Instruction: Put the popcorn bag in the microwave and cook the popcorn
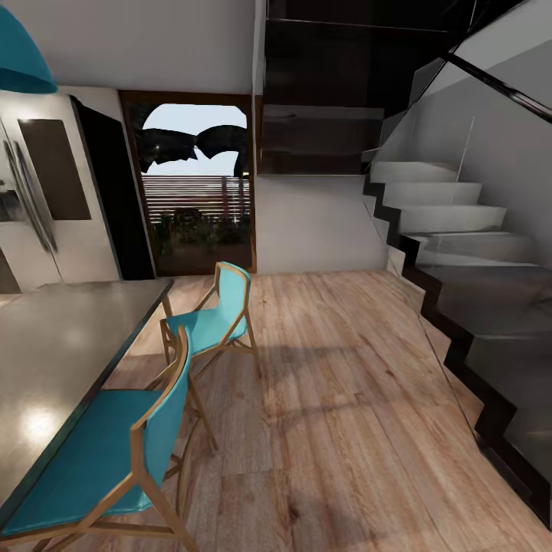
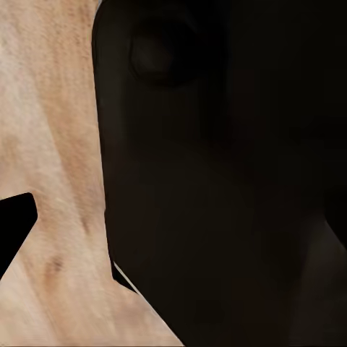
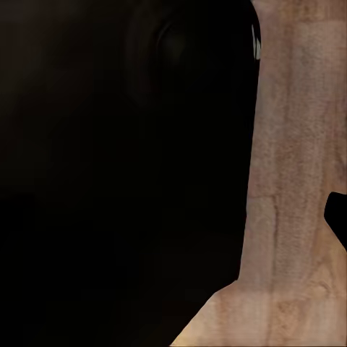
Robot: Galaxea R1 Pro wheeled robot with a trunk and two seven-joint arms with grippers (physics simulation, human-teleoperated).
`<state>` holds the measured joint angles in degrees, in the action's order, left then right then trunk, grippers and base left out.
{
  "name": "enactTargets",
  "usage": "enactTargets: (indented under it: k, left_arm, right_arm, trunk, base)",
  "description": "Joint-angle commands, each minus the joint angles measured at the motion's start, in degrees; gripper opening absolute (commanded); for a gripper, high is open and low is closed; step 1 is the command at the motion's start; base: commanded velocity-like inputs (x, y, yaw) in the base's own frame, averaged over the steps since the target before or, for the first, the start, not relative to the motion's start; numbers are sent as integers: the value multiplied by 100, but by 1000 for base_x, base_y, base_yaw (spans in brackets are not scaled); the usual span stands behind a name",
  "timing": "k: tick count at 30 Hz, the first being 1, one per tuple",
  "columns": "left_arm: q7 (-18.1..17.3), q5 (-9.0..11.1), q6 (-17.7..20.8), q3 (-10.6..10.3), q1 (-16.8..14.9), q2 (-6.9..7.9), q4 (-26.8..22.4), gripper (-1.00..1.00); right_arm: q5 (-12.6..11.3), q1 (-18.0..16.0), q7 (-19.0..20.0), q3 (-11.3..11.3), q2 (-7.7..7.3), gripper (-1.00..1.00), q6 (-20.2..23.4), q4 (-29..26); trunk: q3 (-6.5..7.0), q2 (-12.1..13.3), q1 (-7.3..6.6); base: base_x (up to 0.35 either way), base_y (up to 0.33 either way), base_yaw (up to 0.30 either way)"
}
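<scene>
Tool state on either arm: I cannot tell. Robot is travelling; grey table [image 1: 61, 345] at nine o'clock; next, find the kitchen.

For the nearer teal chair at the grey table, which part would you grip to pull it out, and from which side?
Grip the top edge of the backrest on the nearer teal chair, coming from the open wooden floor side. The backrest stands up and faces the floor, while its seat is tucked against the grey table, which blocks approach from there.
</scene>
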<state>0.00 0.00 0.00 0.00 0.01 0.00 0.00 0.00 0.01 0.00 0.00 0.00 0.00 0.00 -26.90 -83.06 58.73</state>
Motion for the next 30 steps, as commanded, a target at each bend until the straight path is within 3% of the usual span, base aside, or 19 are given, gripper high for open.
enactTargets:
  k: [1, 4, 10, 30]
  left_arm:
    - [-4, 33, -33, 2, -6, 14, -33, 100]
    - [-1, 130, -90, -1, -8, 16, -110, 100]
    - [0, 2, -112, -7, -8, 18, -152, 100]
    - [0, 0, -114, -9, -5, 18, -149, 100]
  right_arm:
    - [33, -9, -17, 33, 6, 100, -33, 0]
    - [52, -9, 1, 50, 9, 100, -57, 0]
    - [44, -9, -5, 61, 58, 100, -57, 4]
    - [35, -9, -9, 45, 24, 100, -68, 9]
  trunk:
    - [-3, -2, 0]
    - [-3, -2, 0]
    - [-3, -2, 0]
    - [-3, -2, 0]
  base:
    - [0, 0, 0]
    - [0, 0, 0]
    - [0, 0, 21]
    - [0, 0, 261]
